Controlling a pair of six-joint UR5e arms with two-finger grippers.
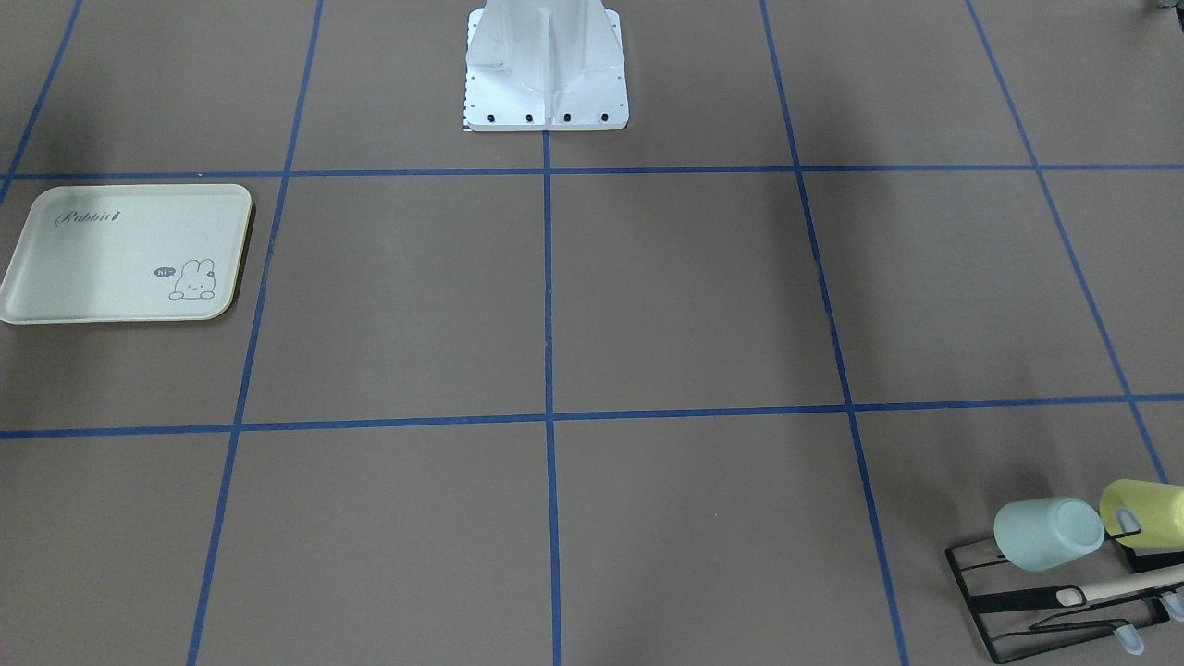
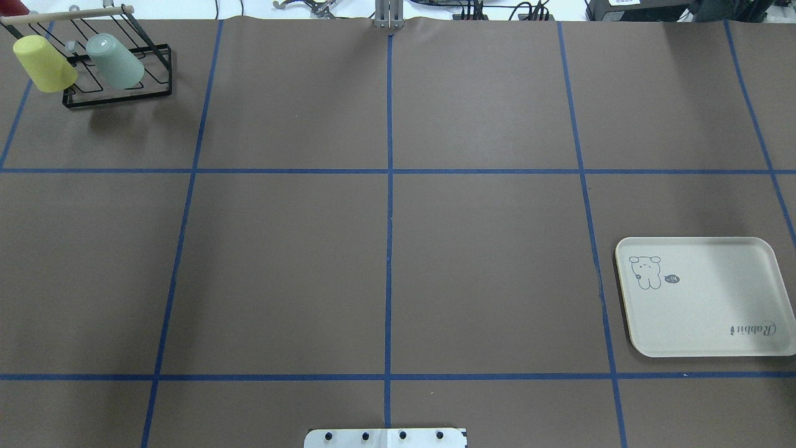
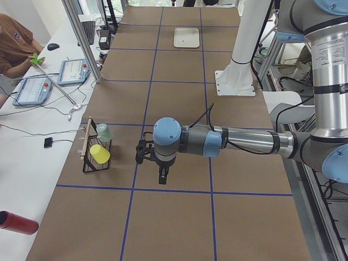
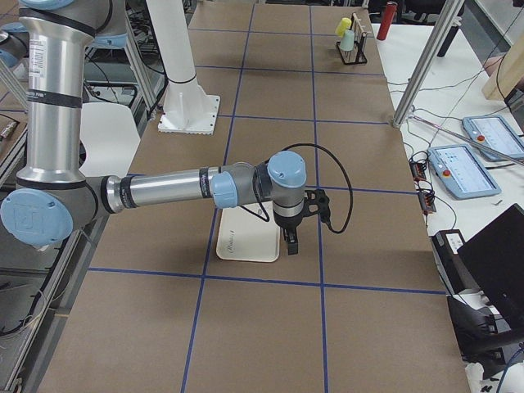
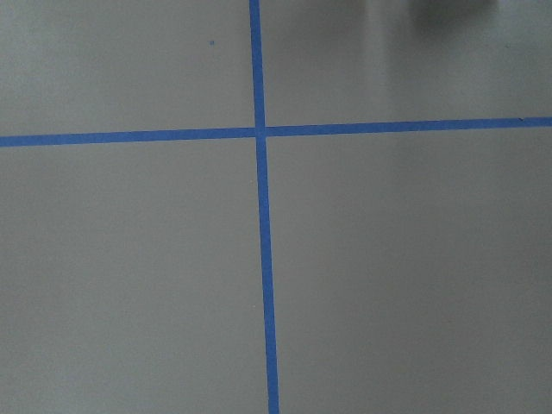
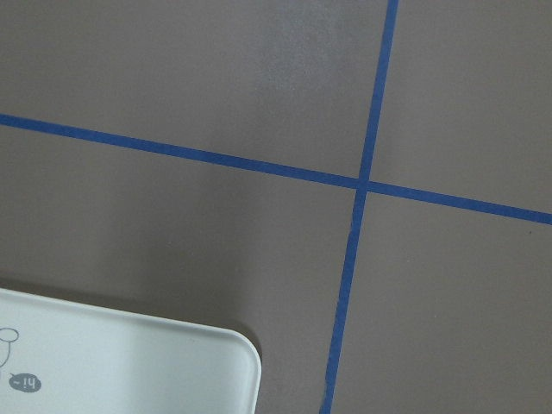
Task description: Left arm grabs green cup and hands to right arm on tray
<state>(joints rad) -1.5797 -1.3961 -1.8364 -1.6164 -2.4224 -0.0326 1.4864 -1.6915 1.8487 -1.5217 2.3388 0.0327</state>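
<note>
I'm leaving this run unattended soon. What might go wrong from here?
1. The green cup hangs tilted on the black wire rack, close beside the yellow cup. The left gripper might knock the yellow one or drag the rack while lifting.
2. The tray lies at the table's opposite end, so the cup must pass to the right gripper in between. Its smooth tapered wall may slip there.
</note>
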